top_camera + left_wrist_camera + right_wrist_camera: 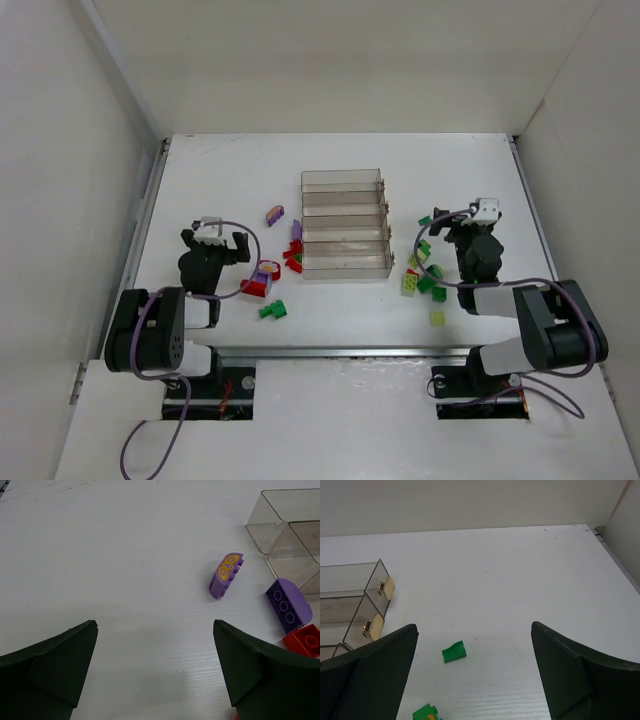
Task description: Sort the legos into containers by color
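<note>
left fingers spread wide and holding nothing over the white bench; right fingers likewise spread and empty. the clear four-compartment tray sits mid-bench, and the legos lie loose outside it: red, purple and some green to its left, green and lime to its right. one purple brick, printed with yellow-orange ovals, lies near the tray's corner.

A white table carries a clear four-row tray at its middle, red and purple legos scattered just left of it, green and lime legos clustered just right.
</note>
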